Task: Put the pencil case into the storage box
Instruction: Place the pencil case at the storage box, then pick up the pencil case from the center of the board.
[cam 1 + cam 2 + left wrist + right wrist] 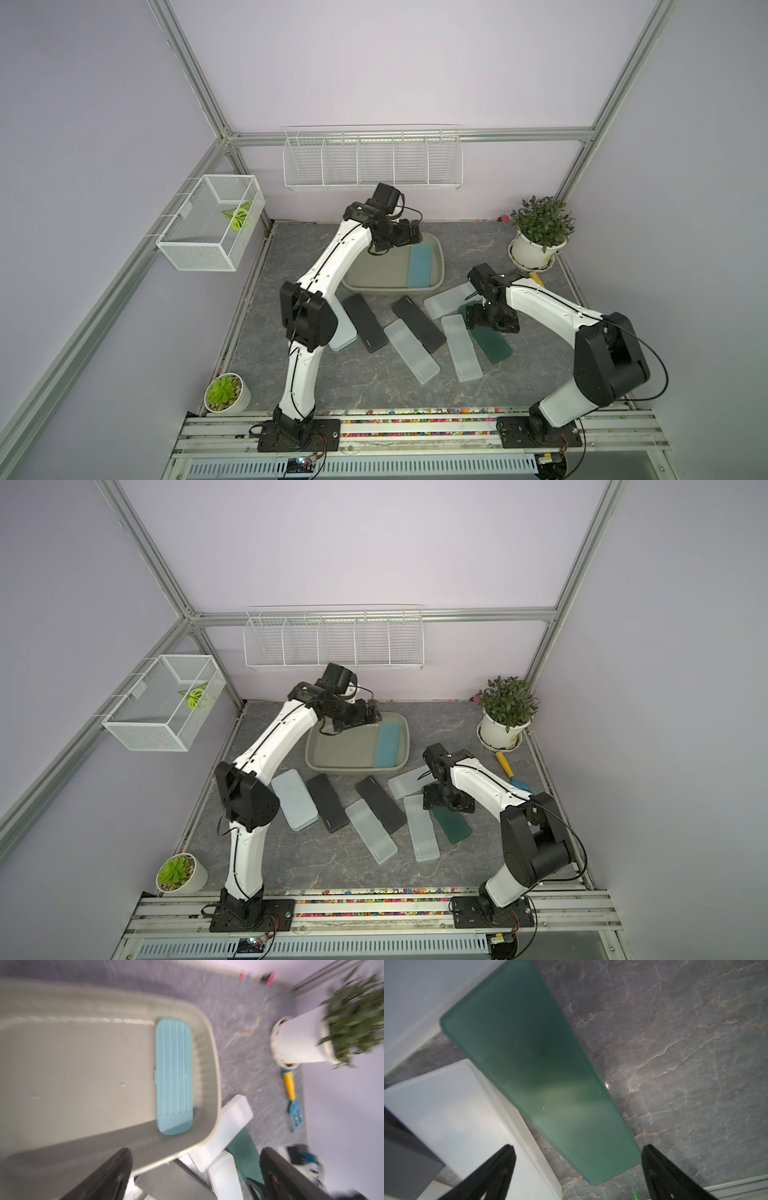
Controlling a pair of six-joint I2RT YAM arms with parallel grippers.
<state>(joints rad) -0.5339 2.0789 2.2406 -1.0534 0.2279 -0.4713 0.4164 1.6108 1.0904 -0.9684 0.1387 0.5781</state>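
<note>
Already in storage box (pixel 374 270): 1 light-blue pencil case (pixel 419 266)
Left gripper (pixel 195 1151): jaws wide, empty, above the box
Right gripper (pixel 577 1147): jaws wide, straddling dark-green pencil case (pixel 542 1076)

soft even light, faint shadows in both top views. left wrist view motion-smeared; glare streaks the storage box (pixel 87 1020).
</note>
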